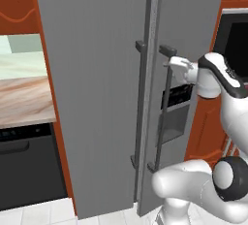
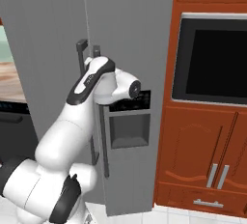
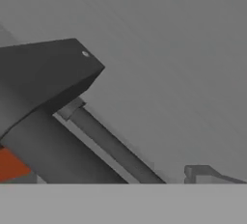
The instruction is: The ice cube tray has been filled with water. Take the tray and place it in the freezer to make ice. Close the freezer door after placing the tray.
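Note:
The freezer is a tall grey side-by-side unit right in front of me. Its freezer door is the right-hand one, with the black dispenser panel and a niche below it. My gripper is open at the top end of that door's vertical bar handle, just under the upper bracket. In the hand view the dark bracket looms close at the left, and the other door's bar handle runs diagonally behind it. From the right base view, my arm covers the handle top on the freezer door. The ice cube tray is out of view.
A black built-in oven sits in red-brown cabinets right of the freezer. To the left are a wood-look counter and a black appliance front below it. My arm's base stands close before the freezer door.

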Available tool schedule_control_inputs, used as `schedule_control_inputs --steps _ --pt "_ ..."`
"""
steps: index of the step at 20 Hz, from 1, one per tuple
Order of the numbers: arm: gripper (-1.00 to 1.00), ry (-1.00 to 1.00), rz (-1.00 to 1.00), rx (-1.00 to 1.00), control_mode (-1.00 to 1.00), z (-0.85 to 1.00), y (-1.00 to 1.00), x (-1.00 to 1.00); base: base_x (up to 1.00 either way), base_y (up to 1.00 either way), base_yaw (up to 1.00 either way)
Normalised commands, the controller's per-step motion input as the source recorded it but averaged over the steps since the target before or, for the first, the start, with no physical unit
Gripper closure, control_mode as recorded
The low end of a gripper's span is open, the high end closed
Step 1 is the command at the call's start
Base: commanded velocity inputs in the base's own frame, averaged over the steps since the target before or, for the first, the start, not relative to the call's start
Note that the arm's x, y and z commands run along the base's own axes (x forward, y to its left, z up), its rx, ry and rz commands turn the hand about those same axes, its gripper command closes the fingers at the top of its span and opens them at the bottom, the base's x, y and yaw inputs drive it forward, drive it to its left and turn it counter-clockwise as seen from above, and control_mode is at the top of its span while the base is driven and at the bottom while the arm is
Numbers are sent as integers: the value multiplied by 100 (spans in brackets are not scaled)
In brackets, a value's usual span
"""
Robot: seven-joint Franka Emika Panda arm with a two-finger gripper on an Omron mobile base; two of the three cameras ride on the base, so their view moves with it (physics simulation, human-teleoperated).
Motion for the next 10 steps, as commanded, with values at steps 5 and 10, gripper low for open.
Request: schedule_control_inputs --steps 5,10 --pt "-100 3 2 0 -100 1 17 54 0 0 0" --pt "-100 4 0 0 -100 5 9 46 0 0 0"
